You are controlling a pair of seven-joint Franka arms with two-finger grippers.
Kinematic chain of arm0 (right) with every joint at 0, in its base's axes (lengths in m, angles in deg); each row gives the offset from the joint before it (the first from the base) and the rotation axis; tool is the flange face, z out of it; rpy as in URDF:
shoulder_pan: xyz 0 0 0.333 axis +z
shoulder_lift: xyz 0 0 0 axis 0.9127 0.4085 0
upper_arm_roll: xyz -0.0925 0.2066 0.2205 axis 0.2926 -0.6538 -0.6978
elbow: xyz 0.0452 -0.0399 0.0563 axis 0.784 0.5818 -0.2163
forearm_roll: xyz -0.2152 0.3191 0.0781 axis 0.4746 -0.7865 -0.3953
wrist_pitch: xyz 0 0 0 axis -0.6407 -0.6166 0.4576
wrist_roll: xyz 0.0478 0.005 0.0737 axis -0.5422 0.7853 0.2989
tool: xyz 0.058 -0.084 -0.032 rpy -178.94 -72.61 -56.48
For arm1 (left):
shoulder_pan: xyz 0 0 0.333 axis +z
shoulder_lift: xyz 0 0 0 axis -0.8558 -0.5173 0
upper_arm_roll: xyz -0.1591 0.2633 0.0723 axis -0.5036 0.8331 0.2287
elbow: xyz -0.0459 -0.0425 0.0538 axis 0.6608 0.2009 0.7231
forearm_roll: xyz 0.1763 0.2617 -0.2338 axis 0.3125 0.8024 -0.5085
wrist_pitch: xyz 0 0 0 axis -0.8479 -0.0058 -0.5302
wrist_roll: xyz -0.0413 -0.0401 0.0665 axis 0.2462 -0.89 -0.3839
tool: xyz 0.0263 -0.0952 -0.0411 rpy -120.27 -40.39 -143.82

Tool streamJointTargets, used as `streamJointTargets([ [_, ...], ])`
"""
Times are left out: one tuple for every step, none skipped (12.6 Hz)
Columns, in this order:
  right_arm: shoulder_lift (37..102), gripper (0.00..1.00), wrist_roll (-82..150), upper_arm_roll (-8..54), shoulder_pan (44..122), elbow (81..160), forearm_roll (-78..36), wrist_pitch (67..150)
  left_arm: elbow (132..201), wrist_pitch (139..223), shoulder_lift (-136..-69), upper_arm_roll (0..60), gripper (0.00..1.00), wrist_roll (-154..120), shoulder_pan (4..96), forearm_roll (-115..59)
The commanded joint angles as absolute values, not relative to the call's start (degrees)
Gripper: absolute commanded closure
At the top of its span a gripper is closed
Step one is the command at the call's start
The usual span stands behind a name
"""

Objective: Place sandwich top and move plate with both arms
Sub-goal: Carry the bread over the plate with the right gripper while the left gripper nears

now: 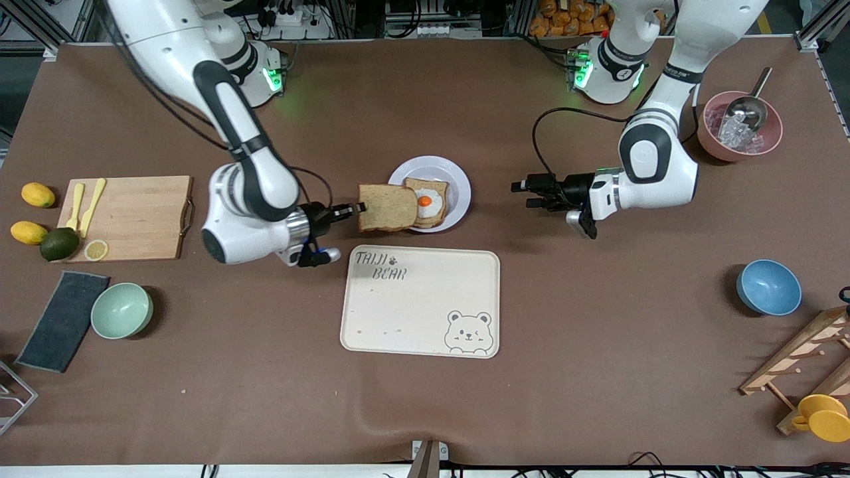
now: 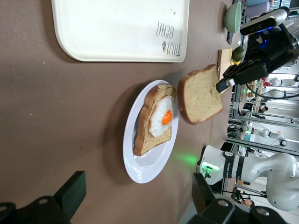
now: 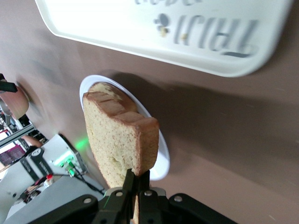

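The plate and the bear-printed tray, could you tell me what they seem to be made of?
The plate: probably glazed ceramic or melamine, glossy pale surface with soft highlights. The tray: likely matte plastic or bamboo-fibre composite, cream, printed lettering and bear, rounded moulded rim. Neither is certain.

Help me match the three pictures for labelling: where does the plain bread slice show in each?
Front view: sandwich top in the right pincer, overlapping the plate edge.
Left wrist view: sandwich top beside the egg bread.
Right wrist view: sandwich top on edge, filling the middle.
Shared landmark: bear tray.
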State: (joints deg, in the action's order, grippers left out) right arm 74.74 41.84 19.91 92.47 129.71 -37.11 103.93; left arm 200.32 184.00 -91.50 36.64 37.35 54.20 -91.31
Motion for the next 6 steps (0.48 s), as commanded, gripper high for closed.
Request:
streamJointTargets([
  [74.31,1.00,39.37,20.66,97.07,130.28,-39.90,107.93,200.25,184.54,-94.96,36.55,0.00,44.85,54.89,-93.29],
  [74.31,1.00,37.96,20.66,98.57,130.37,-40.26,109.25,200.60,184.27,-95.93,36.55,0.00,48.90,55.42,-94.86],
  [74.31,1.00,37.43,20.66,99.80,130.46,-40.17,110.66,201.39,184.01,-96.29,36.46,0.00,51.37,55.68,-97.23],
  [74.31,1.00,37.42,20.57,100.42,131.15,-40.26,111.89,201.92,184.01,-96.29,36.37,0.00,52.53,55.08,-100.03],
  [74.31,1.00,37.33,20.65,101.73,131.51,-40.26,113.12,202.10,184.01,-96.29,36.28,0.00,52.54,54.37,-101.72],
  [74.23,1.00,37.33,20.66,102.27,132.04,-40.26,113.65,202.27,184.01,-96.29,36.11,0.00,52.54,53.58,-102.86],
])
